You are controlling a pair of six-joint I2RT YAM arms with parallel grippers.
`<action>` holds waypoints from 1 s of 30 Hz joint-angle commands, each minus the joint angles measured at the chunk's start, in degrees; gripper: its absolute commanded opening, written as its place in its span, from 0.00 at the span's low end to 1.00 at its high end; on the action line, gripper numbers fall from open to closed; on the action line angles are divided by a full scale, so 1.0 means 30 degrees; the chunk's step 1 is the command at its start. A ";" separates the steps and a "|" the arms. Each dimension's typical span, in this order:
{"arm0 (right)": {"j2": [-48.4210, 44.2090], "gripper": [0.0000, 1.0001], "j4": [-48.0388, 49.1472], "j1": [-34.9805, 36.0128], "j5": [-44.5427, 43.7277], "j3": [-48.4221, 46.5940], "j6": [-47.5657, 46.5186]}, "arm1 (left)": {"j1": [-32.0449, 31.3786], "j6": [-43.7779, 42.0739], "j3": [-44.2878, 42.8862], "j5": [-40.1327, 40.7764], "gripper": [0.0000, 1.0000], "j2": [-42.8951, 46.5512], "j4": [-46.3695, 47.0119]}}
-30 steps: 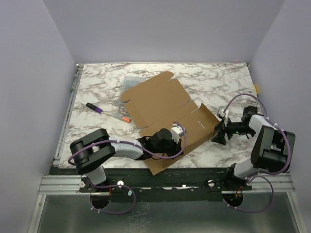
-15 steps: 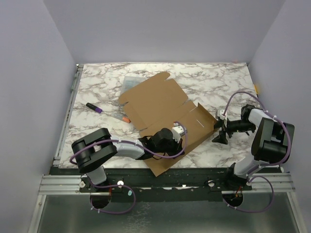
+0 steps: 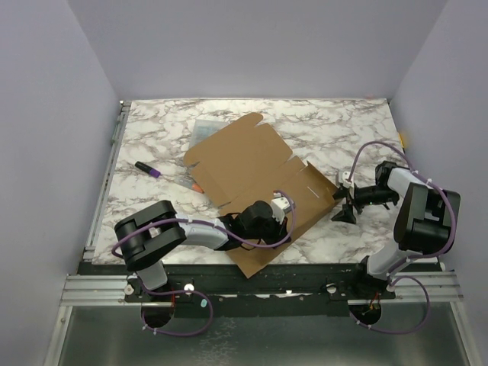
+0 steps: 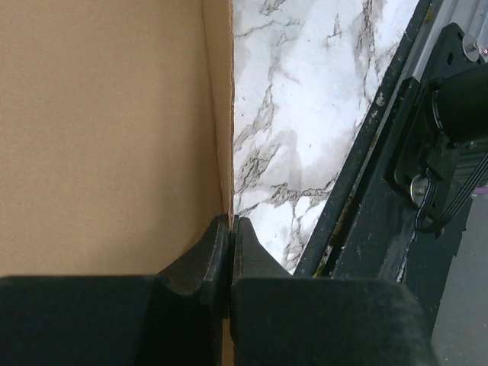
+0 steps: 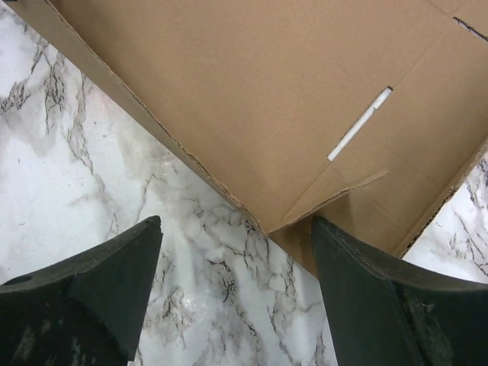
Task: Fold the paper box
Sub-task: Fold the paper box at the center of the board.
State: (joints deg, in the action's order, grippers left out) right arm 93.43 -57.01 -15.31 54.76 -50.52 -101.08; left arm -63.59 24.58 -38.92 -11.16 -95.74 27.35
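A white, grey-veined marble tabletop [image 3: 152,137] was enclosed by plain lavender walls [image 3: 252,46]. The paper box [image 3: 252,164], still largely flat, was spread across the middle of the tabletop, with its near edge pinched in the closed left gripper [image 4: 229,226]. The right gripper [image 5: 236,229] was held wide and empty just beside the box's right corner. Compared with a second before, the box had been shifted slightly leftward, and more of the orange-tipped marker [image 3: 197,185] was covered by it.

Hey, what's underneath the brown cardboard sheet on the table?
The paper box lies over part of an orange-tipped marker at its left edge and seems to overlap a corner of the clear plastic case at its far edge. Anything else beneath is covered.
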 commanded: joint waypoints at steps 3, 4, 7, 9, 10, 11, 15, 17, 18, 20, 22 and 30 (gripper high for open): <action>0.0586 0.76 -0.1355 0.0411 0.0339 -0.0635 -0.3069 | -0.0131 -0.0266 -0.0311 -0.0882 0.00 -0.0856 -0.1047; 0.0787 0.74 -0.1646 0.0463 0.0286 -0.0769 -0.3598 | -0.0131 -0.0280 -0.0327 -0.0906 0.00 -0.0874 -0.1060; 0.1231 0.67 -0.2422 0.0710 0.0234 -0.1175 -0.4480 | -0.0134 -0.0310 -0.0368 -0.0907 0.00 -0.0845 -0.1126; 0.1264 0.63 -0.2364 0.0994 0.0139 -0.1331 -0.4489 | -0.0131 -0.0336 -0.0403 -0.0885 0.00 -0.0840 -0.1201; 0.1260 0.60 -0.2282 0.1081 0.0056 -0.1368 -0.4385 | -0.0131 -0.0322 -0.0415 -0.0877 0.00 -0.0839 -0.1225; 0.1223 0.58 -0.2087 0.1188 -0.0021 -0.1347 -0.4268 | -0.0131 -0.0317 -0.0409 -0.0847 0.00 -0.0839 -0.1254; 0.1246 0.45 -0.1728 0.1288 -0.0510 -0.1410 -0.4099 | -0.0149 -0.0358 -0.0445 -0.0820 0.00 -0.0768 -0.1372; 0.1268 0.36 -0.1680 0.1286 -0.0776 -0.1450 -0.4071 | -0.0133 -0.0438 -0.0493 -0.0791 0.00 -0.0730 -0.1525; 0.1257 0.31 -0.1686 0.1272 -0.0879 -0.1486 -0.4119 | -0.0131 -0.0474 -0.0510 -0.0767 0.00 -0.0723 -0.1658; 0.1083 0.06 -0.1651 0.1277 -0.0993 -0.1391 -0.4313 | -0.0132 -0.0627 -0.0606 -0.0667 0.00 -0.0664 -0.1967; 0.0619 0.00 -0.1061 0.1266 -0.1059 -0.0913 -0.4372 | -0.0131 -0.0752 -0.0692 -0.0568 0.00 -0.0595 -0.2209; 0.0222 0.53 -0.1393 0.1266 -0.0506 -0.1024 -0.1576 | -0.0131 -0.1282 -0.0976 -0.0538 0.00 -0.0411 -0.3270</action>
State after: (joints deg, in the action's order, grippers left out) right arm 95.57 -60.20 -11.94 51.77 -53.60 -111.22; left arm -63.57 22.96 -41.45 -11.33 -96.53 24.10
